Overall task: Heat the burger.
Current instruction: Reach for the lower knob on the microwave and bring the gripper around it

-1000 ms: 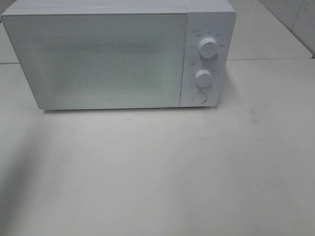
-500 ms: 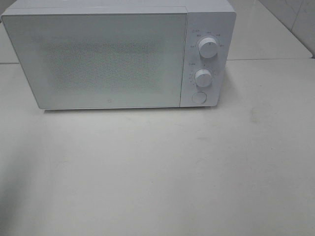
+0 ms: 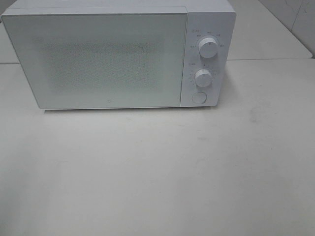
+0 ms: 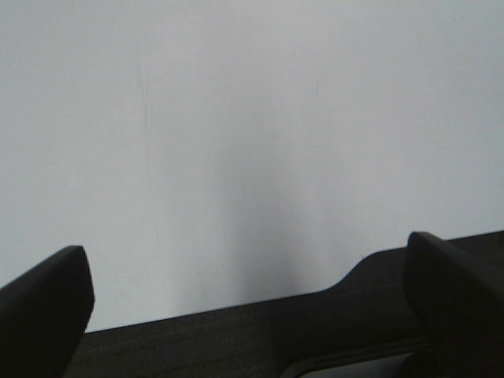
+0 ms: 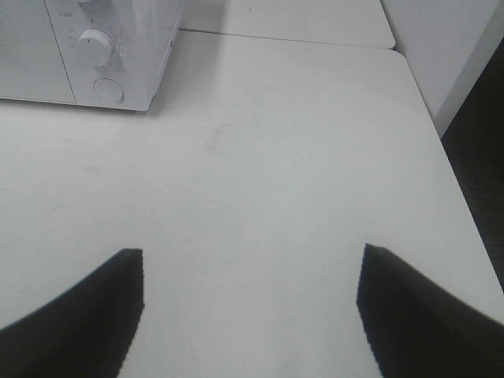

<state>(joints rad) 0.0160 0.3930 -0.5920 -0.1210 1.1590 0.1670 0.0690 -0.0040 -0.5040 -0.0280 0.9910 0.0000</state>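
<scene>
Hanging over the white table (image 3: 162, 177), the left gripper (image 4: 248, 276) and the right gripper (image 5: 250, 260) both had their jaws spread apart and held nothing. Farther back, the microwave (image 3: 206, 29) had its door (image 3: 98, 59) closed, and the burger appeared in no view, so I could not tell where it was. Such a burger would probably be light and soft, so it is best taken gently by the sides of the bun.

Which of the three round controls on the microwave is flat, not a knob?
The lowest one, the button. It lies flat and has no marks around it; the upper knob and lower knob above it stick out and have marks around them.
</scene>
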